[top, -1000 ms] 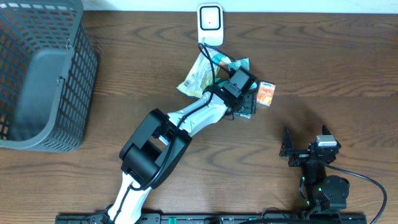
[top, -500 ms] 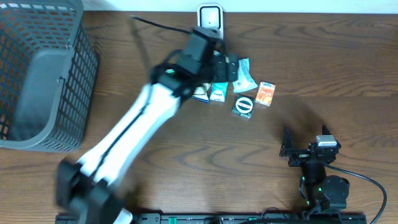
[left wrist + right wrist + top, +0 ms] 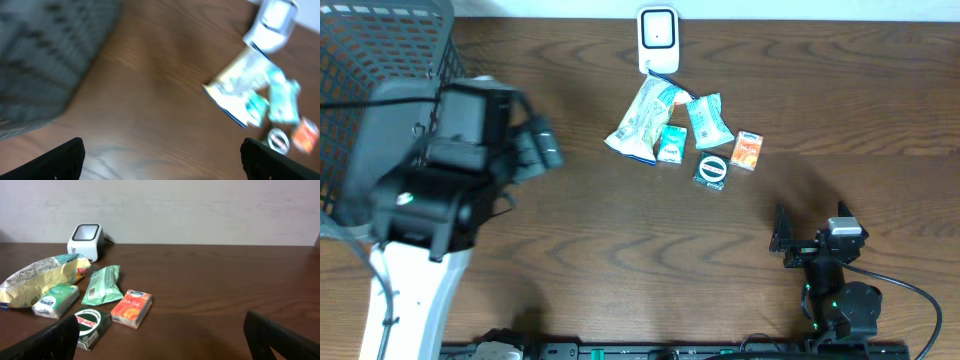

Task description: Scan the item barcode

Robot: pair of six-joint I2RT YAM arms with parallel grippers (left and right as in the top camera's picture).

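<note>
snack bag [image 3: 642, 120], just beside scanner [image 3: 658, 35]

left arm [image 3: 420, 200] is up close under the overhead cam and blurred; a white link runs from the front-left edge to the black wrist. left tool [image 3: 535, 150] points right, jaws wide apart, nothing between them. its wrist view shows two dark fingertips [image 3: 65, 155] at the bottom corners, plus the basket, packets and scanner. right arm [image 3: 840, 295] is folded low at front right. right tool [image 3: 810, 228] is level, aimed at the back, jaws spread wide, empty.
</note>
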